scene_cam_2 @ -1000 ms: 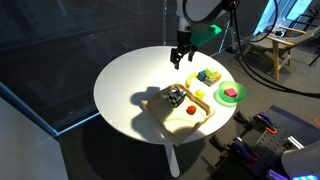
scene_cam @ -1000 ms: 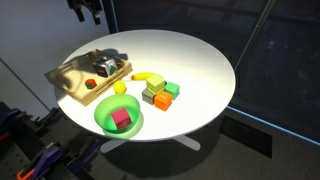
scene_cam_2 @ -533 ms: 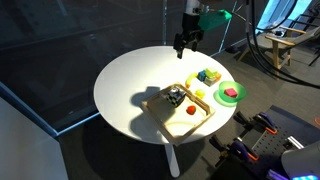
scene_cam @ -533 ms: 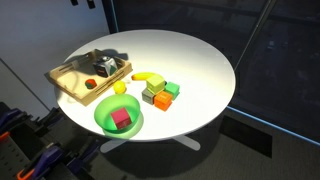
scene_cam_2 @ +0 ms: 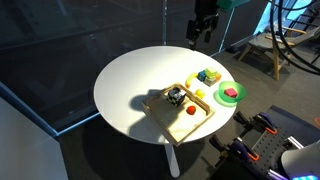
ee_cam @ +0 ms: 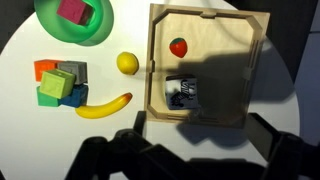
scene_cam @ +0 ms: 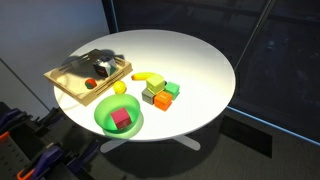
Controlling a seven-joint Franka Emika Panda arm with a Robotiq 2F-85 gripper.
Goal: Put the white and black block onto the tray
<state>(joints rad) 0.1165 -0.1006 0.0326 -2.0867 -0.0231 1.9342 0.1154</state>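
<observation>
In an exterior view the white and black block (scene_cam: 102, 67) rests inside the light wooden tray (scene_cam: 68, 86), with the jaws out of frame. In an exterior view the gripper (scene_cam_2: 203, 33) hangs well above it. In the wrist view the jaws stand wide and empty. The small patterned block lies directly beneath them, flat within the raised rim, so I judge it placed.

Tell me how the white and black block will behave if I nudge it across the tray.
The white and black block looks like a flat-faced cube, so it would probably slide rather than roll. It is small, so likely light. The tray has a raised rim that should stop it, though the red piece nearby could get bumped.
</observation>
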